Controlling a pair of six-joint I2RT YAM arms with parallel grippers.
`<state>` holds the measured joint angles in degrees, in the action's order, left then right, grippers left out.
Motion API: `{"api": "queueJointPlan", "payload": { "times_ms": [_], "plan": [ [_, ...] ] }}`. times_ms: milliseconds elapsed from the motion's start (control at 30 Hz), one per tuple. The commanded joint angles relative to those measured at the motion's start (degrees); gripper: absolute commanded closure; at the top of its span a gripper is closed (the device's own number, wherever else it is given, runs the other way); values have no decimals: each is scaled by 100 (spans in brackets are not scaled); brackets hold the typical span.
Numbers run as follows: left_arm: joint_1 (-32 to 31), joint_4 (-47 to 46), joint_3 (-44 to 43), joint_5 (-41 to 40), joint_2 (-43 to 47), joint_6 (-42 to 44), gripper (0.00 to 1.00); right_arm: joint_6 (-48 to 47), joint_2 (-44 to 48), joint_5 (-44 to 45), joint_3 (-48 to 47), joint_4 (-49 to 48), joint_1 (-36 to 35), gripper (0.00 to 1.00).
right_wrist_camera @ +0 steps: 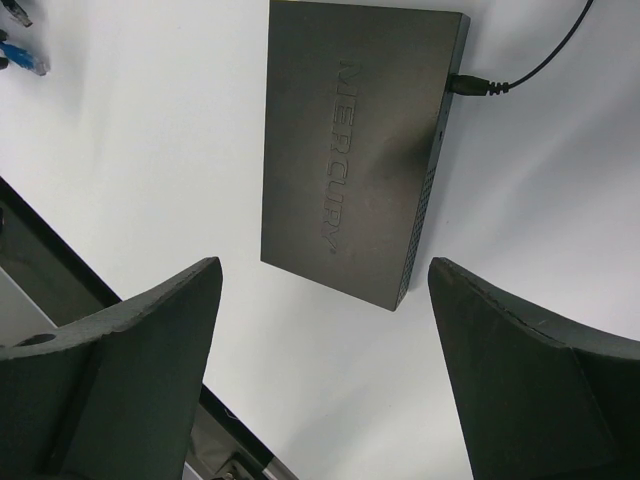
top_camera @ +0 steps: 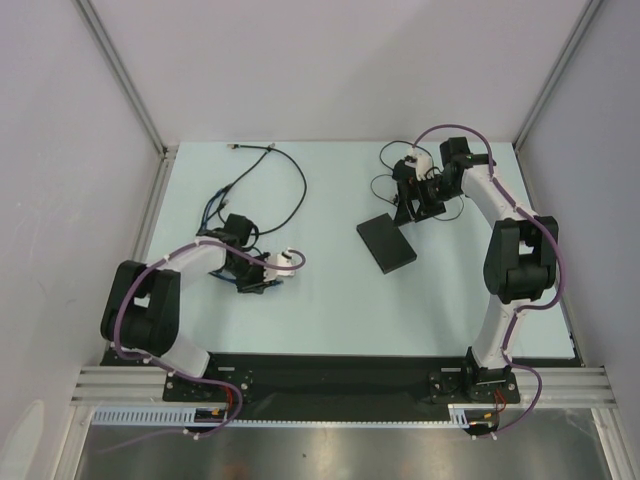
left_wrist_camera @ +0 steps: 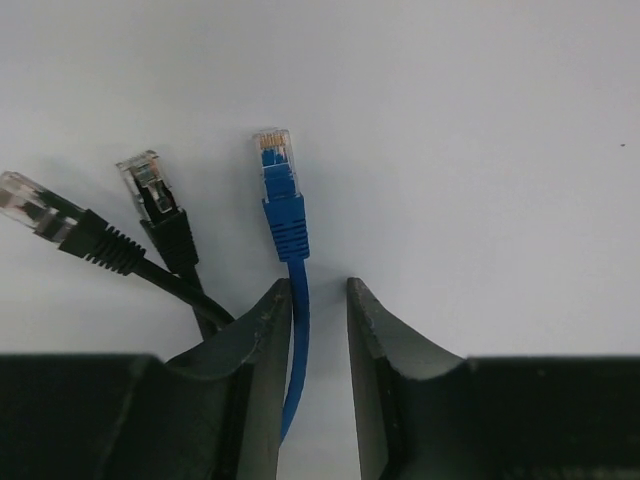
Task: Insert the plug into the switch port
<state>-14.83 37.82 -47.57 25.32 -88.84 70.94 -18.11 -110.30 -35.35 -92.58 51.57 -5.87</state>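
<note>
The left gripper (left_wrist_camera: 318, 285) astride a blue cable (left_wrist_camera: 297, 330); the right gripper (right_wrist_camera: 325, 262) spread above the switch (right_wrist_camera: 350, 150).
Left fingers narrow, a sliver of space beside the cable; its clear-tipped blue plug (left_wrist_camera: 275, 160) lies just beyond the fingertips, two black plugs (left_wrist_camera: 150, 185) to their left. Right fingers gape wide; beyond and between them lies the switch, flat matte black, embossed MERCURY, a thin black lead (right_wrist_camera: 520, 75) in its side.

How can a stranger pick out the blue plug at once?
On the left half of the table, three plugs lie before the left claw. The blue plug has its cable between the claw's fingers. Only it is blue; its neighbours are black plugs.
</note>
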Motion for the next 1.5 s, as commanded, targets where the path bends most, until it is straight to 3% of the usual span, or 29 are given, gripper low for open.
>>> {"api": "queueJointPlan", "payload": {
  "times_ms": [0,200,433,533,700,833,900,1067,1467],
  "plan": [
    [-29,375,143,26,253,122,66,-35,264,-42,-6,-24,16,11],
    [-38,287,196,16,69,17,63,0,228,-103,-15,-42,16,11],
    [-46,663,-523,464,-248,-580,92,35,263,-226,-103,-103,16,13],
    [-38,849,-648,588,-56,-625,100,71,255,-279,-164,-130,24,14],
    [-3,1340,-814,868,419,-423,100,158,255,-515,-278,-147,24,15],
    [199,2332,-1532,1964,631,-361,100,360,290,-1069,-384,-104,16,16],
    [384,3016,-1929,2467,570,-353,100,448,429,-1263,-384,-234,-63,17],
    [665,3661,-2967,3653,359,-853,100,1167,676,-1896,-419,-762,-222,20],
    [1157,4618,-3767,4868,-335,-862,100,2636,931,-2705,-577,-1808,-740,26]
  ]
}}
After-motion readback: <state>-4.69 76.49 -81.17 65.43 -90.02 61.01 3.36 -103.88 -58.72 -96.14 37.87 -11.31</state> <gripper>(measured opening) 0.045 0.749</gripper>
